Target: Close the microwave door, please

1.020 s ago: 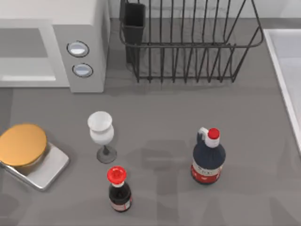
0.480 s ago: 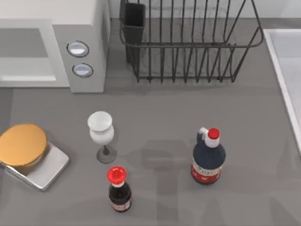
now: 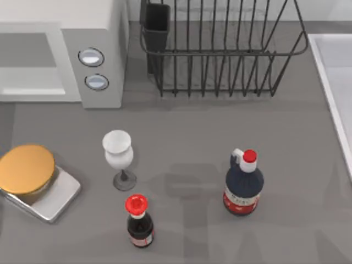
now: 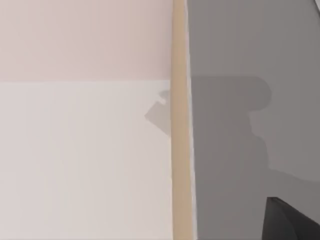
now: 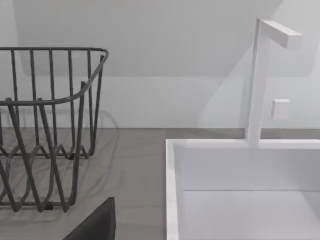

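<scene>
Top view, nearest you: a small red-capped bottle [image 3: 138, 221], a larger dark bottle [image 3: 243, 183], a white goblet [image 3: 119, 157], and a silver tray [image 3: 52, 197] with an orange disc [image 3: 26, 168]. Farther back, your microwave [image 3: 91, 52] sits at far left beside the black wire rack [image 3: 220, 49]. Its door and both grippers' openings cannot be told.

Microwave [image 3: 60, 52] sits back-left, black wire rack [image 3: 220, 49] just to its right, narrow gap between. Open table [image 3: 181, 121] runs in front of both. Nearer: silver tray [image 3: 47, 198] far left, wine glass [image 3: 118, 157], small bottle [image 3: 138, 220], large bottle [image 3: 243, 184] well apart. Sink [image 3: 335, 82] at right edge.
</scene>
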{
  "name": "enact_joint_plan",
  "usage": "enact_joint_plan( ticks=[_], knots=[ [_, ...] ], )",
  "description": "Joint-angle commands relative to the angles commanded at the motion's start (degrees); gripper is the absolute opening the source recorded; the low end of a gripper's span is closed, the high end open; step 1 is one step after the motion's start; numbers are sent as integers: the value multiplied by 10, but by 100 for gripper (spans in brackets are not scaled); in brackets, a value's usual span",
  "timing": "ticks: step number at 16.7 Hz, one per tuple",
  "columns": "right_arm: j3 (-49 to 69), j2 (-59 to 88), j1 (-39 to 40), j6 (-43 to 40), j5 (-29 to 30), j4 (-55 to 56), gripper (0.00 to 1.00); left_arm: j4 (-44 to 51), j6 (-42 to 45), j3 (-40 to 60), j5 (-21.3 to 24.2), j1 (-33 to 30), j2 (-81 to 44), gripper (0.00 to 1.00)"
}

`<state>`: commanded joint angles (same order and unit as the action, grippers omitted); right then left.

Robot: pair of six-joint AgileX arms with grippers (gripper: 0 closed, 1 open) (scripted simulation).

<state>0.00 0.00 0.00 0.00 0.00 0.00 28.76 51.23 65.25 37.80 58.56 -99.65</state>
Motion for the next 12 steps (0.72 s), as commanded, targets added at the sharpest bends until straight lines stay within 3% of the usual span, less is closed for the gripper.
enact_joint_plan(
  ticks=[4, 12],
  knots=[
    [0, 0, 0, 0, 0, 0, 100, -88, 1, -61, 1, 2, -30, 0],
    [0, 0, 0, 0, 0, 0, 100, -108, -15, -91, -6, -16, -10, 0]
  ],
)
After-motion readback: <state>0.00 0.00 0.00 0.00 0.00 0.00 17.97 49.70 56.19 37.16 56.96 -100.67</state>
